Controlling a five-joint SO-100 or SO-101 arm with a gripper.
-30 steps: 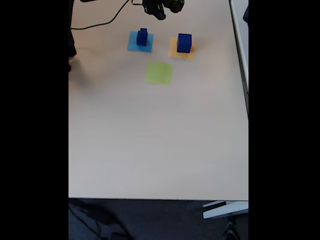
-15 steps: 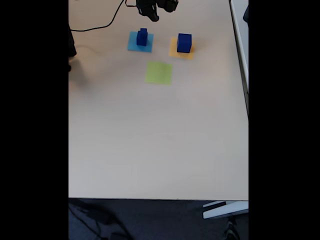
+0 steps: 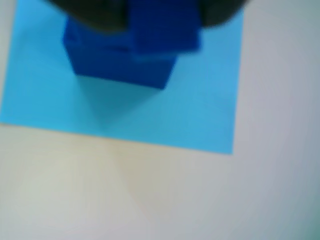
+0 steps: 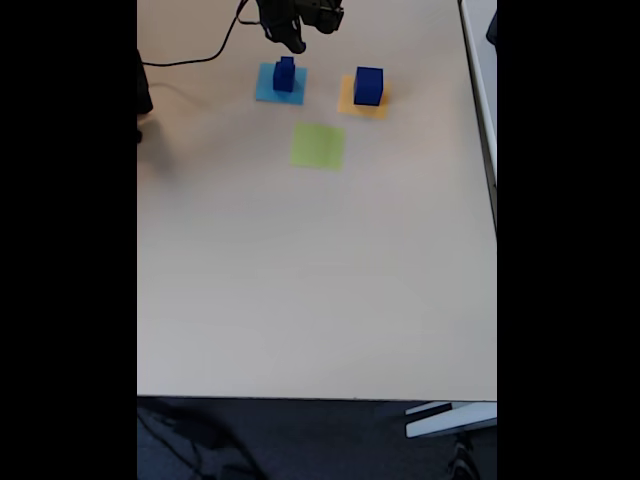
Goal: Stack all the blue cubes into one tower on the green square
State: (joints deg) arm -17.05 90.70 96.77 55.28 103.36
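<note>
My end effector [image 4: 296,44]: grip state unreadable. Just below it: two stacked blue cubes [image 4: 285,74] on light-blue square [image 3: 210,110]. Beyond: green square [image 4: 319,146], bare.

At the top centre of the fixed view the robot arm [image 4: 300,15] shows as a compact black mass of blocky segments, with a slightly greyer, rounded housing at its right end. A narrow dark finger-like part ends in the jaws [image 4: 293,42], also black; their details are too small to make out. A thin black cable [image 4: 205,52] leaves the arm's left side and curves toward the upper left of the frame. In the wrist view a blurred black shape [image 3: 100,12] lines the top edge, with no markings or screws discernible.
</note>
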